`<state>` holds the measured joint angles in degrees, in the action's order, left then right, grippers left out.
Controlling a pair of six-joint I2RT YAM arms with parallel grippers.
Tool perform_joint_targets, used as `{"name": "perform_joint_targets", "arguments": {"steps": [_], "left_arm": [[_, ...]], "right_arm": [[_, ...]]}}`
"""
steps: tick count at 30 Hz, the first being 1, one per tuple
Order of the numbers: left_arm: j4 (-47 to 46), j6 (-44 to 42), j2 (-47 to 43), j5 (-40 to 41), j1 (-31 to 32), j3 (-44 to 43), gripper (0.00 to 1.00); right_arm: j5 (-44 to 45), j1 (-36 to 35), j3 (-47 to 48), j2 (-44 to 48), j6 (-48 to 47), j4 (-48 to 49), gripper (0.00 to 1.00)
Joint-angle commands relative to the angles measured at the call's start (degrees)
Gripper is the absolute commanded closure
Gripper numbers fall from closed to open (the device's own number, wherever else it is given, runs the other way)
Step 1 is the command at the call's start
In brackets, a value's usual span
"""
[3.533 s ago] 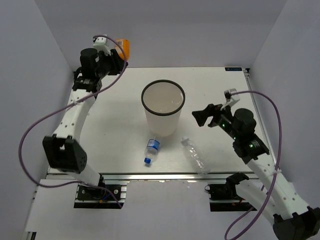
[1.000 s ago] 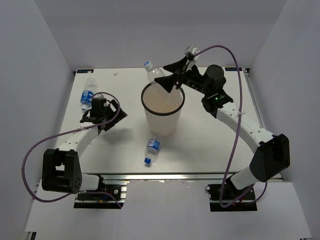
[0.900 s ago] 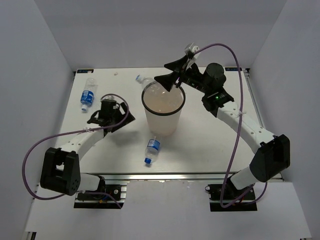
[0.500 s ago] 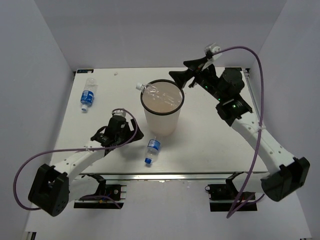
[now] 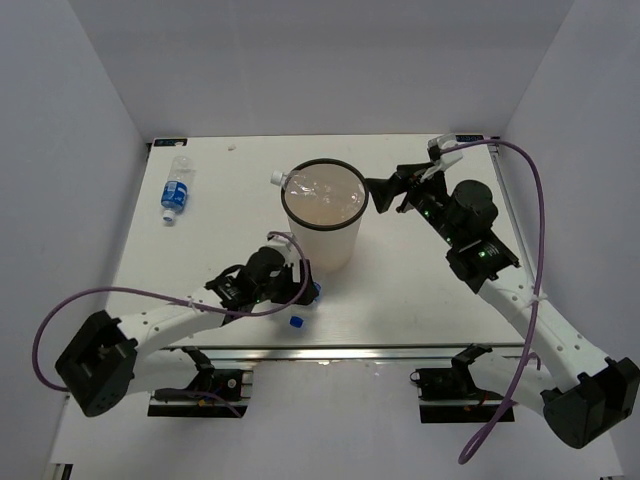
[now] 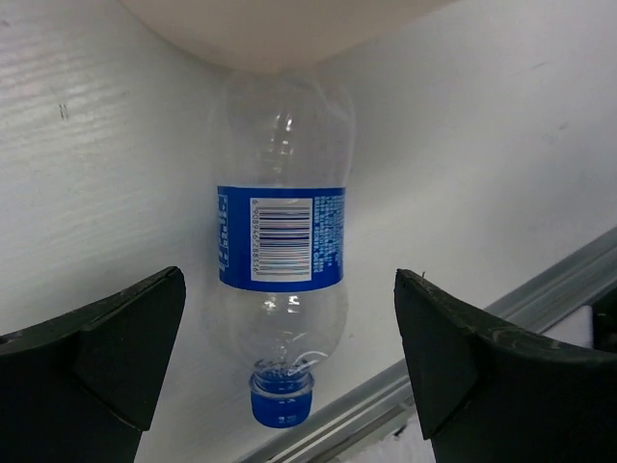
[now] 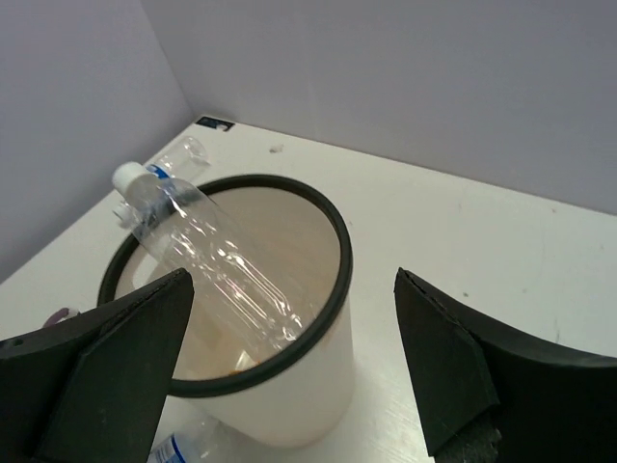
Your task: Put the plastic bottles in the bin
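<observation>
At the near edge of the table (image 5: 440, 300), the left claw (image 6: 287, 289) is hanging released, its fingers (image 6: 106, 352) standing on either side of a blue-labelled bottle (image 6: 280, 227) and not touching it. This bottle is lying on its side, its base touching the foot of the bin (image 5: 325, 240) and its blue cap pointing at the near edge. The main risk, as I judge it, is coming from that contact. A claw closing off-centre on a round, thin-walled bottle is likely to be squeezing it out towards the edge, or pushing it against the bin and rocking it.

That matters because a clear bottle (image 7: 207, 260) is resting slantwise in the bin's mouth. Its base is sitting inside while its neck and white cap are leaning out over the far-left part of the black rim. A knock could be tipping it back onto the table. The right claw (image 5: 384, 194) is standing released and empty just beside the rim's right side, apart from it.

The labelled bottle is looking empty, transparent and lightly ribbed, with a barcode facing up. The bin is looking tall, pale and translucent. A second blue-labelled bottle (image 5: 177, 187) is lying near the far-left corner, well apart from both claws.
</observation>
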<state>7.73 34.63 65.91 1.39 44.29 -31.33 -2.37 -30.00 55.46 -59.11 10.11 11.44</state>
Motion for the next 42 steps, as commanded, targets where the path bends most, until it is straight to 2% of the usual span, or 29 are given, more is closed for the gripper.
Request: {"name": "perform_joint_targets", "arguments": {"steps": [1,4,5,6,10,14,21,30,35,36,37,42], "left_arm": [[1.0,-1.8,4.2,6.7,3.2,-2.7,0.02],[2.3,-1.6,9.5,9.0,5.1,-4.5,0.03],[3.0,-1.6,10.6,9.2,5.6,-5.6,0.08],[3.4,-1.4,11.9,9.7,6.0,-6.2,0.25],[5.7,-0.8,9.3,11.1,9.6,-7.3,0.57],[8.3,0.1,2.2,13.5,12.2,-7.7,0.71],[12.7,-2.5,-6.6,12.0,13.9,-11.7,0.80],[11.5,-8.9,-12.2,1.5,14.3,-19.6,0.80],[10.6,-12.1,-12.6,1.5,14.3,-24.5,0.80],[10.2,-12.3,-12.6,2.5,14.3,-25.9,0.80],[9.4,-12.5,-12.6,6.7,14.3,-26.5,0.77],[3.9,-13.3,-9.7,26.3,14.3,-29.9,0.77]], "right_arm": [[4.3,0.3,-2.3,3.0,0.0,0.6,0.11],[6.0,0.5,-3.9,4.6,0.3,0.5,0.11],[6.6,0.6,-4.1,5.3,0.2,0.4,0.11],[6.8,0.6,-4.3,5.6,0.3,0.3,0.11],[6.9,0.7,-4.5,6.7,0.1,-0.8,0.11],[7.3,0.8,-5.5,8.1,-0.2,-1.2,0.11],[7.9,1.1,-7.1,9.7,-1.1,-1.3,0.11],[6.9,1.4,-6.5,9.6,-1.7,-2.4,0.11],[5.7,1.6,-5.9,8.8,-2.0,-2.8,0.11],[5.7,1.6,-5.8,8.7,-1.9,-2.9,0.11],[5.7,1.7,-5.8,8.6,-2.0,-2.9,0.11],[5.6,2.0,-4.9,7.6,-1.9,-3.8,0.11]]}}
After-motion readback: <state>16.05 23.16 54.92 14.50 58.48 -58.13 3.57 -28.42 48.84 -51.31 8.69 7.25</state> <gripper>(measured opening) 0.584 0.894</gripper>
